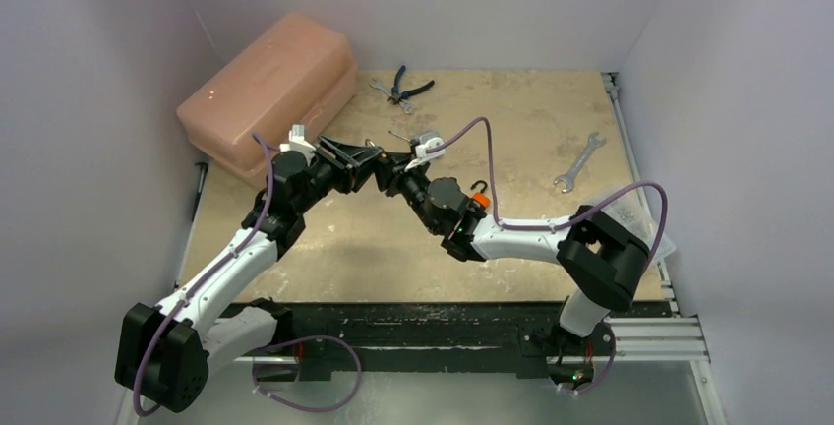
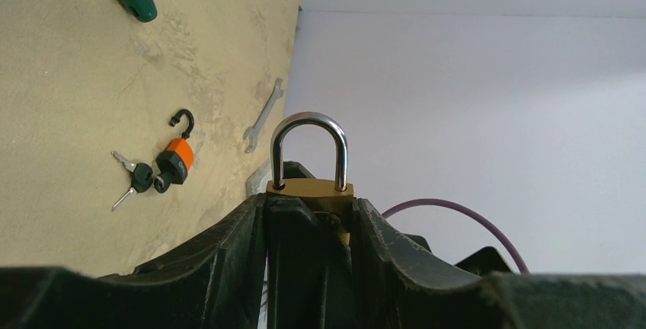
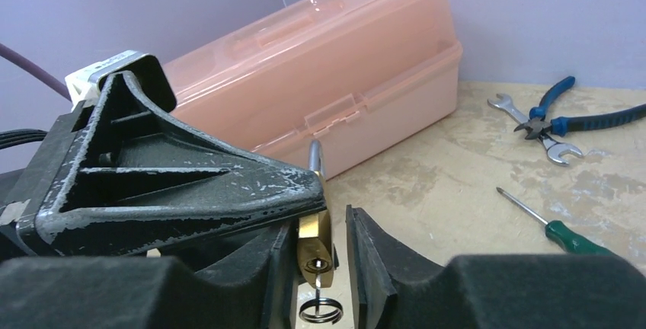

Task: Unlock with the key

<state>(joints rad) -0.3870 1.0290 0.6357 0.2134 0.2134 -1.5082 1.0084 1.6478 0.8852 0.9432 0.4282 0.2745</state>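
Note:
A brass padlock (image 2: 308,187) with a steel shackle (image 2: 308,127) is held up off the table in my left gripper (image 2: 308,203), which is shut on its body. Both shackle legs sit in the body. In the right wrist view the padlock (image 3: 314,241) shows bottom-on, with a key (image 3: 315,279) in its keyhole and a split ring (image 3: 320,311) hanging below. My right gripper (image 3: 320,226) is open, its fingers either side of the padlock's bottom and the key, with a gap on the right. The two grippers meet tip to tip (image 1: 379,161) above mid-table.
A pink toolbox (image 1: 270,81) stands at the back left. Blue pliers (image 1: 411,86) and a small wrench (image 3: 564,150) lie at the back, another wrench (image 1: 578,161) to the right. A green screwdriver (image 3: 567,236) and an orange padlock with keys (image 2: 174,160) lie on the table.

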